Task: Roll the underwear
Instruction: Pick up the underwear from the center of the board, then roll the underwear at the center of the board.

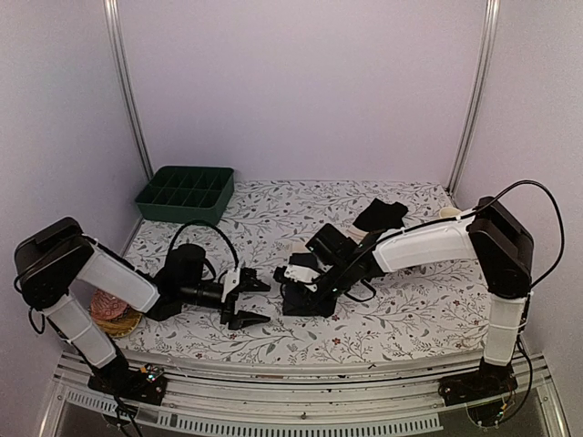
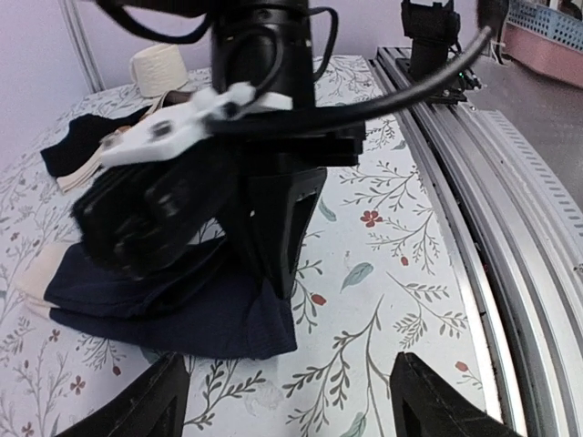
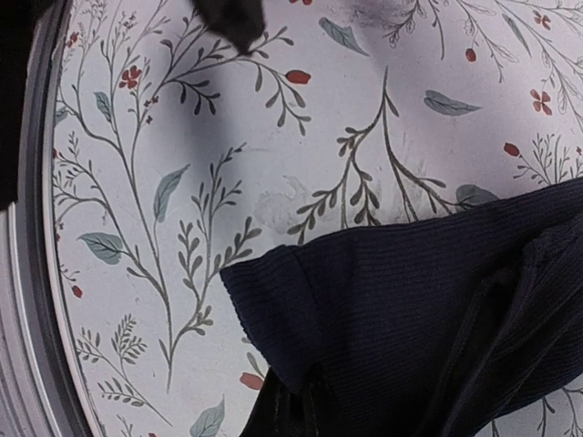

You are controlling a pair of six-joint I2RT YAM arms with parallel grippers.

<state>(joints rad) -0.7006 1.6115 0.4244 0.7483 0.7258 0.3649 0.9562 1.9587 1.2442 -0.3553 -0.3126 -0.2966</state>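
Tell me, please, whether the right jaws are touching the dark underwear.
Touching. The right wrist view shows the right jaws shut on the dark underwear.

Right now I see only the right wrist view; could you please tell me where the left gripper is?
Observer: The left gripper sits just left of the right gripper, jaws open and empty.
Operator: Is anything lying under this navy underwear?
Observer: No, the cream fabric at one edge is its own waistband.
Operator: Where is the tray, please?
Observer: The green tray stands at the far left corner of the table.
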